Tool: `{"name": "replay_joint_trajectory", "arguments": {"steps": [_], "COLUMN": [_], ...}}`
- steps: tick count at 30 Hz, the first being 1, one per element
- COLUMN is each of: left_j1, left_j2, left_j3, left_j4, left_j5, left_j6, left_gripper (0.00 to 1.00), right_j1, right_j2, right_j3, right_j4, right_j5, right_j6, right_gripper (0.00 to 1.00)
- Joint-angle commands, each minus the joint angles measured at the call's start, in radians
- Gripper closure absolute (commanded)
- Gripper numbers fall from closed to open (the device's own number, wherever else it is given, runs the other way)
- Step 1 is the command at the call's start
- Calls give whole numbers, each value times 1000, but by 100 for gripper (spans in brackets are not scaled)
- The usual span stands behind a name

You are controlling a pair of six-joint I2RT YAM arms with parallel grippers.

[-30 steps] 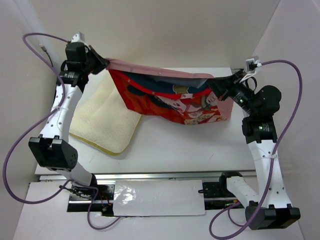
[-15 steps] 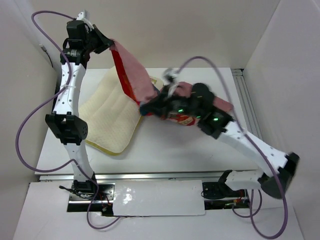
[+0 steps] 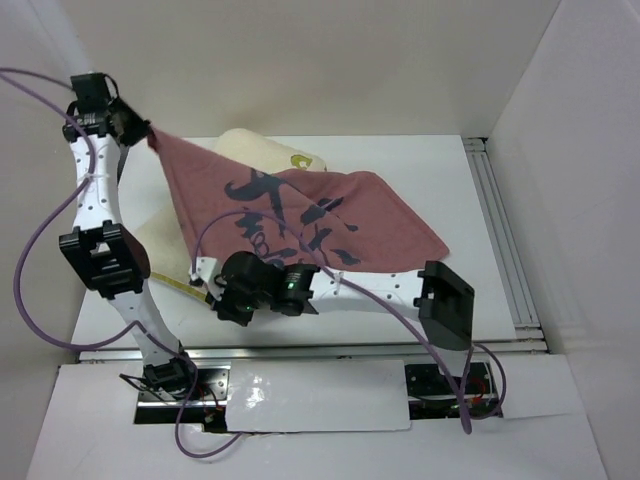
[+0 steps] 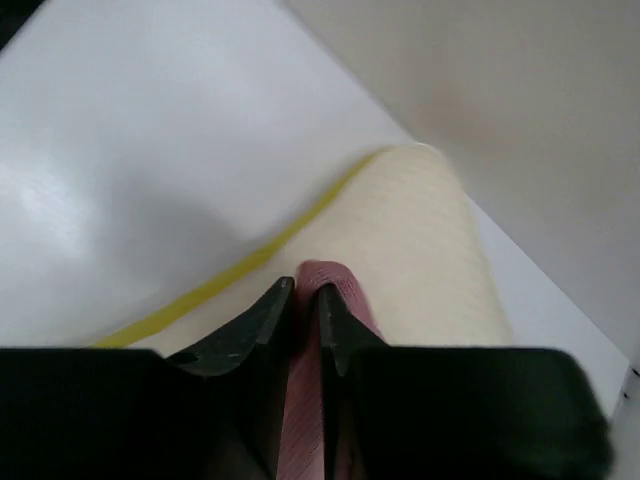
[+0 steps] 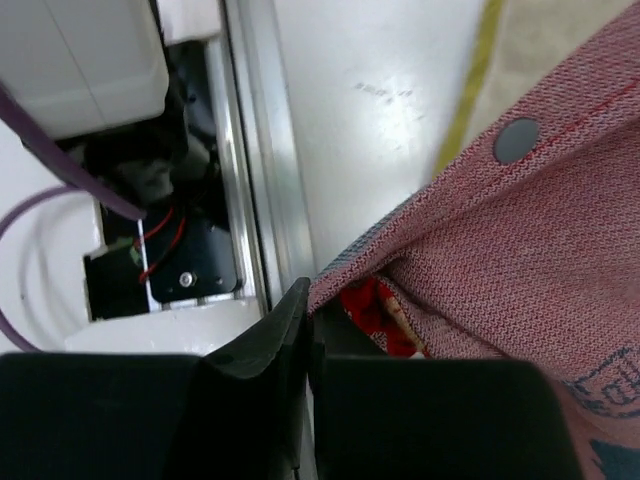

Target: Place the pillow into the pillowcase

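Pillowcase (image 3: 320, 225): pink calligraphy side up, stretched between both grippers. Pillow (image 3: 268, 150): under cloth, below left gripper (image 3: 149, 133), which is clamped on a corner. Right gripper (image 3: 213, 290): pinching the case edge. Step, as judged: laying the case over the pillow. Next: let go of the case.

White links (image 3: 98, 205) (smooth plastic), black joints (image 3: 100, 262), looping purple cables (image 3: 178, 430); possibly a green light (image 3: 291, 284).
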Motion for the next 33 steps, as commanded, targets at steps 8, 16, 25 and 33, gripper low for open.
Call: {"name": "replay_joint_trajectory", "arguments": {"steps": [8,16,25,33], "left_j1": [81,-5,-273,-264], "left_j2": [-68,-270,-731,-903], "left_j3": [-111,-349,-965,-1118], "left_j4": [-31,4,283,257], "left_j5": [-15,9,38,-6], "left_j6": [-40,32,29,43], "left_gripper": [0,0,0,0], "right_j1": [-123,-578,-852,-889], "right_j2": [-81,-248,135,447], "right_j3": [0,-74,190,451], "right_j4": [-68,-68,-194,-231], "right_j5": [-169,8,244,183], "right_j6": [-9,181,150,174], "right_gripper": [9,4,3,4]}}
